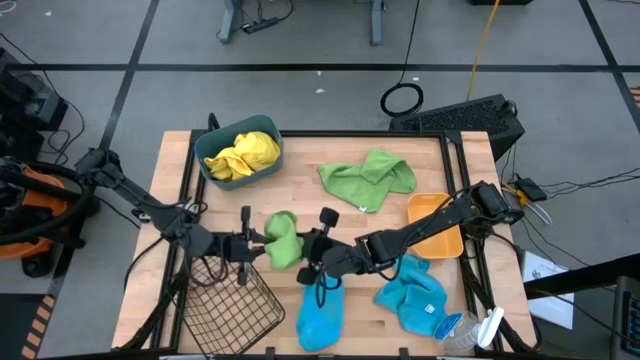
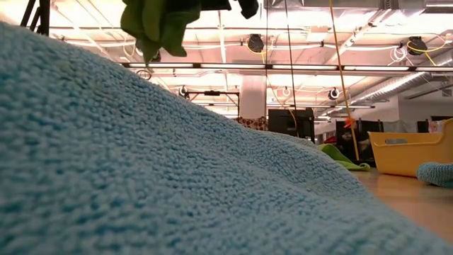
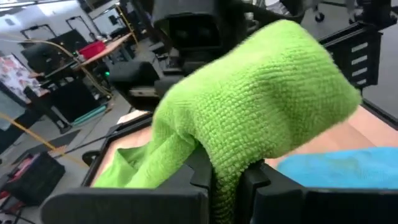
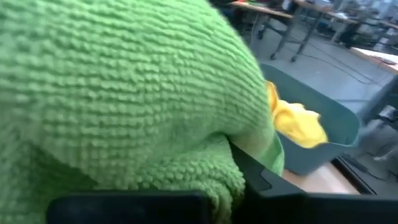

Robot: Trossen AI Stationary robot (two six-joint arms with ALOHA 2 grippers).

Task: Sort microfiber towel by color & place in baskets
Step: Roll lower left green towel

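Both grippers meet on one green towel (image 1: 282,240), held up high over the table, beyond a corner of the wire-mesh basket (image 1: 230,305). The left gripper (image 1: 250,243) is pinched on it from the basket side. The right gripper (image 1: 318,243) looks clamped on the other end, though the cloth hides most of its fingers. The teal bin (image 1: 210,150) holds the yellow towels (image 1: 243,155). Second green towel (image 1: 368,177) lies flat beside the orange tub (image 1: 425,212), blue towels (image 1: 320,315) right of the mesh basket.

A green towel (image 4: 118,93) fills most of the view, with yellow towels (image 4: 295,121) in the teal bin (image 4: 336,134) beyond.
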